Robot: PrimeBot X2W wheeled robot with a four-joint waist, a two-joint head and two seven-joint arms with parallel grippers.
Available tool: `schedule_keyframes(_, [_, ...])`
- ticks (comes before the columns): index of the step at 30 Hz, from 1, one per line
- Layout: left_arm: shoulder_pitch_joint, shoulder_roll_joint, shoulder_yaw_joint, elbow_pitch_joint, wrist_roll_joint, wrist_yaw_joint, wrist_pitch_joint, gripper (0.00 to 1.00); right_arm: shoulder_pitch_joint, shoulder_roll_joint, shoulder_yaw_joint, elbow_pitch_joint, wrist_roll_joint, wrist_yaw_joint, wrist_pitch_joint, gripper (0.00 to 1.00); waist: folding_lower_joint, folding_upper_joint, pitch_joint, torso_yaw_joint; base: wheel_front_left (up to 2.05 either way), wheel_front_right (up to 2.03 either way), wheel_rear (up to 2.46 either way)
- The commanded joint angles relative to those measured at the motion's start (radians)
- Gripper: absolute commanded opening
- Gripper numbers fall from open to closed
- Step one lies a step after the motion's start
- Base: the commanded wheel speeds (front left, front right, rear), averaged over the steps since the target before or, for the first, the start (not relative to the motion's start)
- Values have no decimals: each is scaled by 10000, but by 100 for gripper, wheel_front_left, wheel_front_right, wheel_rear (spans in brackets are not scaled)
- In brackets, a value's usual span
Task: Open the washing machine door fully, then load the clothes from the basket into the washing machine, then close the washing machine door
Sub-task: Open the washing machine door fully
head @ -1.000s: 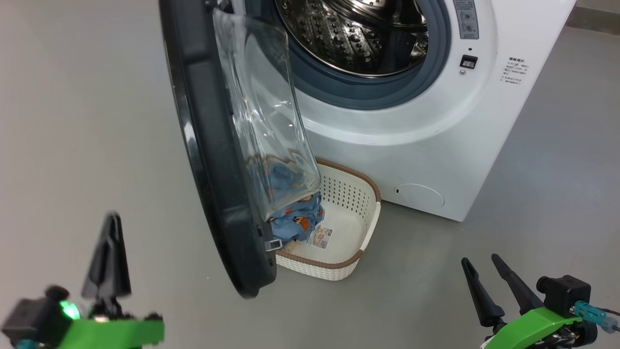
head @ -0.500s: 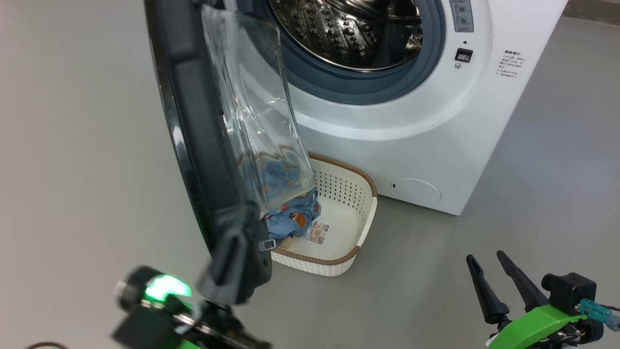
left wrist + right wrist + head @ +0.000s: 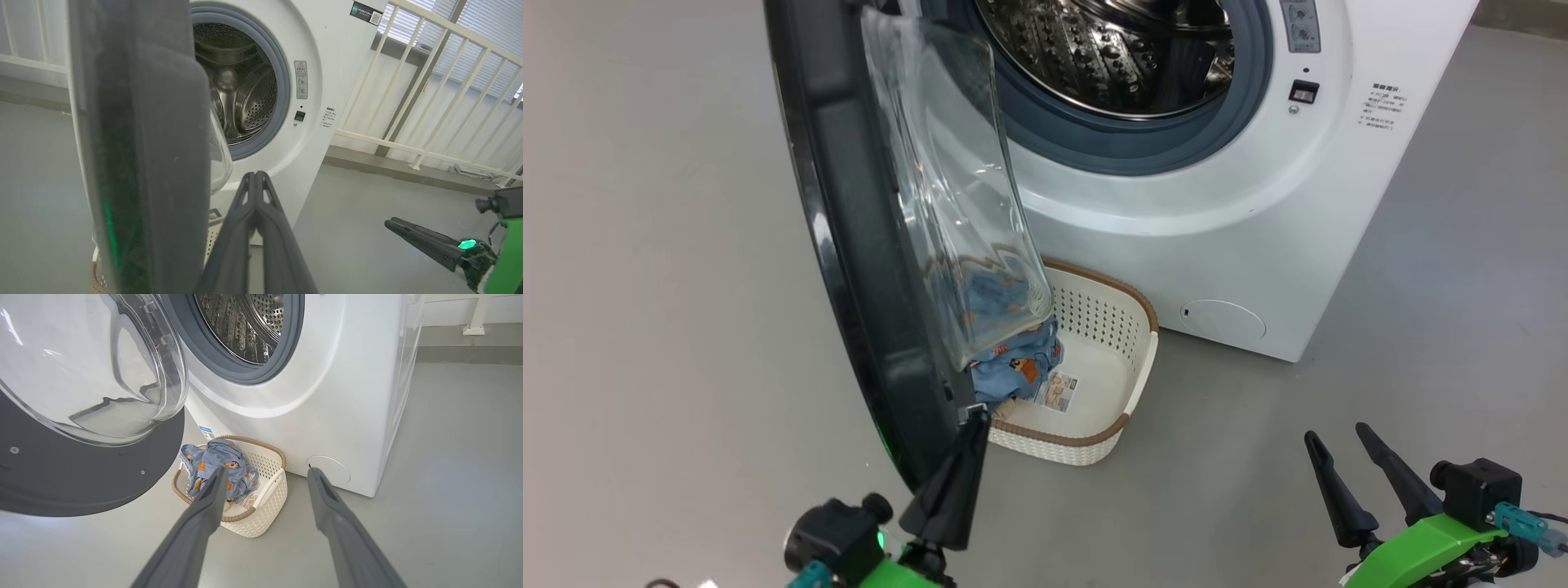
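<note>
Presently the closed left gripper (image 3: 974, 420) points at the washing machine door (image 3: 849, 245) near its lower edge; the right gripper (image 3: 1334, 433) hangs open, empty.

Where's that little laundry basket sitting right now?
In the head view the basket sits on the floor near centre, just before the washing machine and right of its open door, with the clothes inside.

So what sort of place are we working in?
Likely a laundry or utility area: a white front-loading washing machine on bare grey floor, with a white railing and window blinds nearby.
</note>
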State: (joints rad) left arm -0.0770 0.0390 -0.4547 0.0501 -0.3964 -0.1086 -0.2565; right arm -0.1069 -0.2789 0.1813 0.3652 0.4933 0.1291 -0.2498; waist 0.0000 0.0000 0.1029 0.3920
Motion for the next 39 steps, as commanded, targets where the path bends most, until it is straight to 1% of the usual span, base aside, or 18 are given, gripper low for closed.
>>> schedule_keyframes(1, [-493, 112, 411, 31, -74, 68, -53, 0, -317, -137, 225, -214, -135, 16, -120, 100, 0, 0, -18, -3, 0, 0, 0])
schedule_keyframes(8, [-705, 112, 760, 766, -221, 129, -53, 0, -325, -153, 250, -226, -159, 16, -120, 100, 0, 0, -55, 7, 0, 0, 0])
schedule_keyframes(14, [-677, 112, 1383, 1101, -71, 106, -53, 0, -292, -167, 266, -253, -169, 16, -120, 100, 0, 0, -106, 50, 0, 0, 0])
schedule_keyframes(21, [-533, 129, 2696, 1387, 199, 219, -53, 0, -310, -149, 352, -300, -227, 16, -120, 100, 0, 0, -85, 108, 0, 0, 0])
schedule_keyframes(25, [-661, 281, 3532, 1625, 353, 213, -53, 0, -341, -172, 386, -315, -247, 16, -120, 100, 0, 0, 13, 169, 0, 0, 0])
schedule_keyframes(26, [-661, 281, 3532, 1625, 353, 213, -53, 0, -341, -172, 386, -315, -247, 16, -120, 100, 0, 0, 13, 169, 0, 0, 0])
schedule_keyframes(34, [-1295, 665, 4969, 2469, 716, 203, -53, 0, -444, -271, 437, -295, -236, 16, -120, 100, 0, 0, 238, 206, 0, 0, 0])
schedule_keyframes(39, [-1872, 882, 5785, 3123, 984, 293, -53, 0, -524, -370, 462, -304, -267, 16, -120, 100, 0, 0, 434, 192, 0, 0, 0])
